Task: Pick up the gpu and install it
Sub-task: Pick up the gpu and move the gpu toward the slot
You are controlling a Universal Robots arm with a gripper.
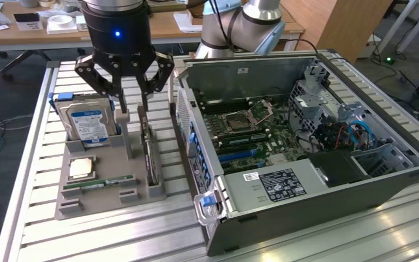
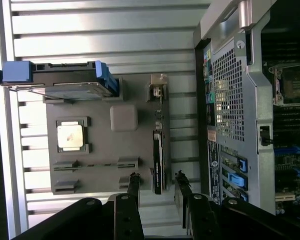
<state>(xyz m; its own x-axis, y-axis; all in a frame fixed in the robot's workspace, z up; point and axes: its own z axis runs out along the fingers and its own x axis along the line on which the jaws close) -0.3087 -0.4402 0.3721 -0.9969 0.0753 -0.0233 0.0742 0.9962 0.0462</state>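
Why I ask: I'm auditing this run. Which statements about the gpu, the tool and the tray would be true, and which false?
1. The gpu stands on edge in the grey tray. True.
2. The tool is shut on the gpu. False: it is open, with one finger on either side of the card and a gap showing on each side.
3. The hard drive lies flat inside the computer case. False: it stands upright in the tray, outside the case.
4. The computer case is open, with its motherboard exposed. True.
5. The gpu is already seated on the motherboard. False: it is in the tray, beside the case.
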